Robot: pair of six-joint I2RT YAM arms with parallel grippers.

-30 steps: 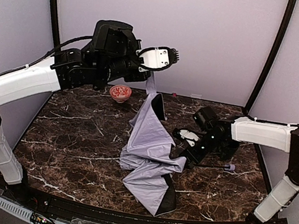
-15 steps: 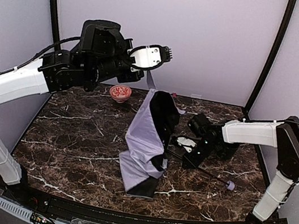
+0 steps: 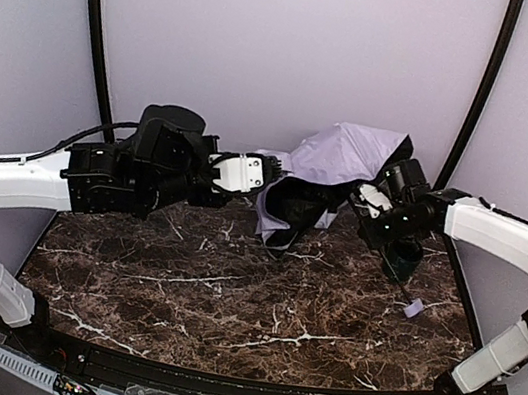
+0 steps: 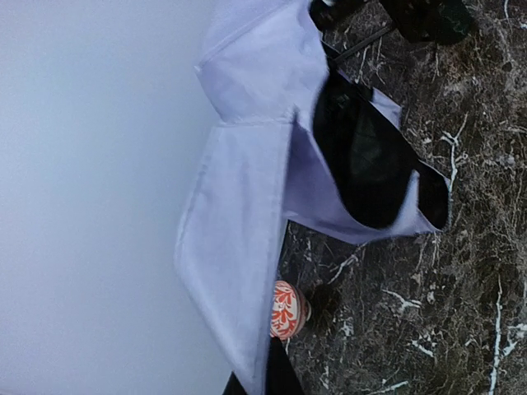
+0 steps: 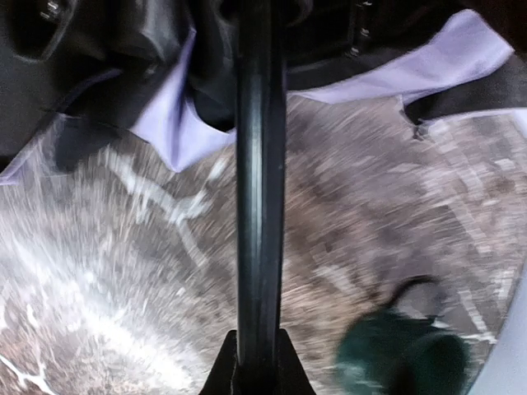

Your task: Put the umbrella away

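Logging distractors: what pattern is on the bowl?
The bowl is white with red leafy pattern; best in left wrist view.

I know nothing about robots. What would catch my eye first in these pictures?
The pale lavender umbrella, half collapsed with its black inside showing, hangs in the air over the far side of the dark marble table. It is strung between the two arms: the left claw pinches its fabric edge, the right claw grips its thin shaft. The little lavender handle dangles low on the right.
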